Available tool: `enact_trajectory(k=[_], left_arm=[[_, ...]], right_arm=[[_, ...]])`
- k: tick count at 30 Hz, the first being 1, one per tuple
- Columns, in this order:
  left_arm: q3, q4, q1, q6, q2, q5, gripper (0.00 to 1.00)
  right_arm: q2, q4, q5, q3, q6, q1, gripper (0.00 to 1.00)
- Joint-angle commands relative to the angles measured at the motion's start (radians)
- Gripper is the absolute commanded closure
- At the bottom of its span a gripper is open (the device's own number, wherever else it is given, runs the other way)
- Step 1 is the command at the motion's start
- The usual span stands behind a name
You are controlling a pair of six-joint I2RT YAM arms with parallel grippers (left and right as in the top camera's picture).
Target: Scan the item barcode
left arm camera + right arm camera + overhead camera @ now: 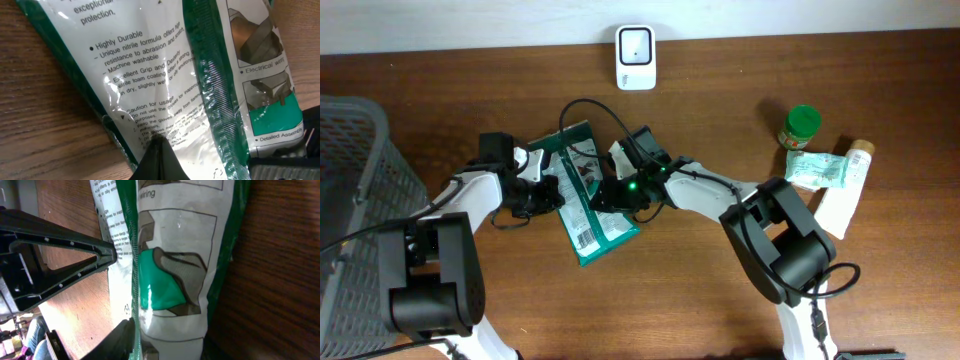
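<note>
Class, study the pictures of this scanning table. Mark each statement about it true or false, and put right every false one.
1. The glove pack lies between the left gripper and the right gripper. True.
2. The white scanner sits inside the basket. False: it stands on the table at the far edge, and the basket is at the left.
3. The green-lidded jar stands on the right, apart from the pack. True.
4. The pack's barcode is hidden from above. False: it faces up, near the pack's near end.
5. The left gripper is open, clear of the pack. False: it is shut on the pack's edge.
</note>
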Motion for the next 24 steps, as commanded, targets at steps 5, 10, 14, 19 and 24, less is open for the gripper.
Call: enact_trajectory(k=[5, 10, 14, 19, 24], left_arm=[[-0.04, -0.016, 0.0, 0.015, 0.015, -0.043, 1.0], [-0.04, -0.017, 0.0, 0.015, 0.015, -0.042, 0.69], [-0.04, -0.005, 0.0, 0.015, 0.015, -0.042, 0.7], [-0.04, -0.004, 0.0, 0.015, 0.015, -0.042, 0.68], [-0.04, 0.007, 0.0, 0.015, 0.015, -0.043, 0.6]], right_arm=[[-0.031, -0.048, -0.07, 0.006, -0.112, -0.09, 0.96], [-0.261, -0.123, -0.101, 0.006, -0.171, -0.199, 0.96], [-0.424, -0.133, -0.283, 0.019, -0.08, -0.353, 0.96], [-0.588, -0.122, -0.329, 0.176, 0.241, -0.428, 0.96], [-0.61, -0.123, -0.421, 0.314, 0.287, -0.44, 0.96]])
